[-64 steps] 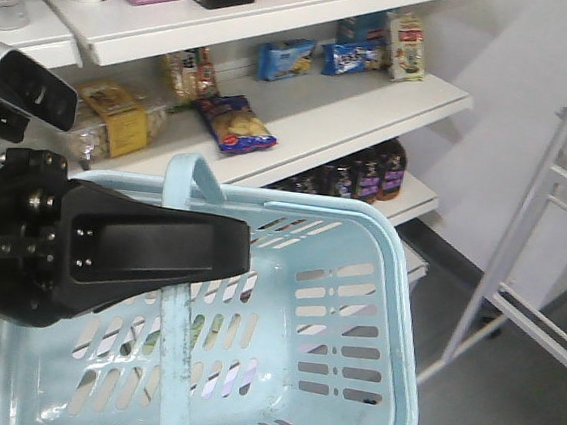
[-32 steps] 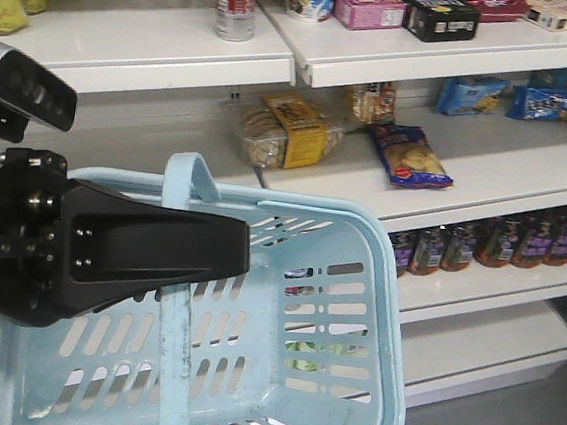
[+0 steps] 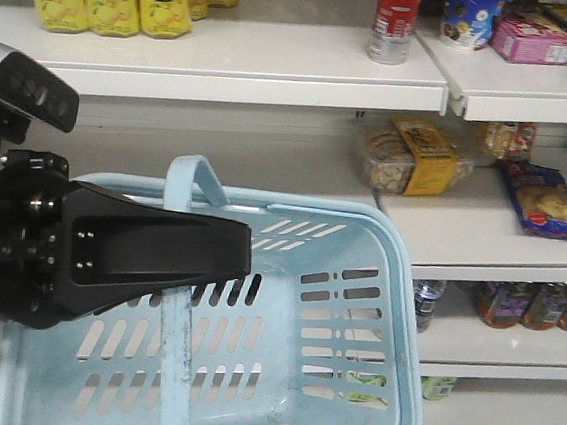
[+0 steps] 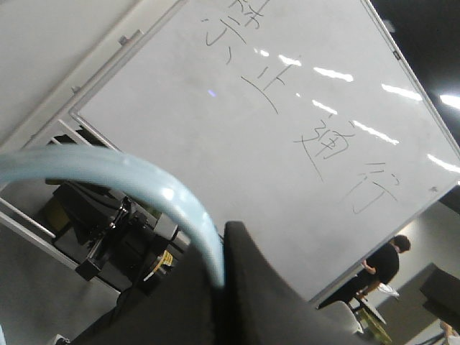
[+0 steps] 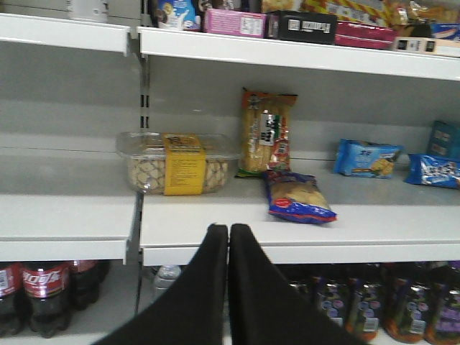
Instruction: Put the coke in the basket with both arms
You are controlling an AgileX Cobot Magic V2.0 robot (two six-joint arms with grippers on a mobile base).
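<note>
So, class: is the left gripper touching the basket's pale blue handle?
Touching. The left wrist view shows the handle running into the left gripper between its black fingers, with no gap.

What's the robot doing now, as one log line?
left gripper: shut on basket handle | right gripper: shut, empty | coke: on shelf
</note>
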